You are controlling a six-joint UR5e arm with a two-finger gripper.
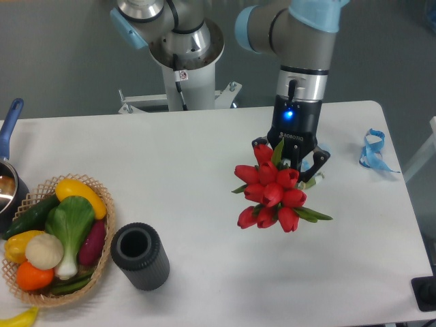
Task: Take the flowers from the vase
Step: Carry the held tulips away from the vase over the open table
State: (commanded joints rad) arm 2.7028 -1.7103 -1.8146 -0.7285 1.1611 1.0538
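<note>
While the vase (139, 257) stands with its round mouth bare, we list the items of this table by their place relative to it.

Item one, the flowers (274, 192): red tulips with green leaves, well apart from the vase, up and to the right of it in the camera view. They hang at the gripper (291, 160), whose fingers flank the top of the bunch. The stems are hidden behind the heads, so we cannot see the contact itself; we judge the pincer clamped on the flowers, since nothing else appears to carry them.

Item two, progress: we judge the pick done in its main part, the bunch being out of the vase and away from it. What remains, if anything, is to keep the hold secure; whether the bunch is clear above the table (204, 150) or brushing it we cannot tell.

Item three, surroundings: a wicker basket (102, 262) of vegetables just beside the vase on its left; a pot with a blue handle (8, 129) farther left at the edge; a blue ribbon (373, 151) far right of the vase, beyond the flowers; a yellow thing at the bottom edge, lower left of the vase.

Item four, obstructions: we see none near the bunch; basket and vase both lie well apart from it.
</note>
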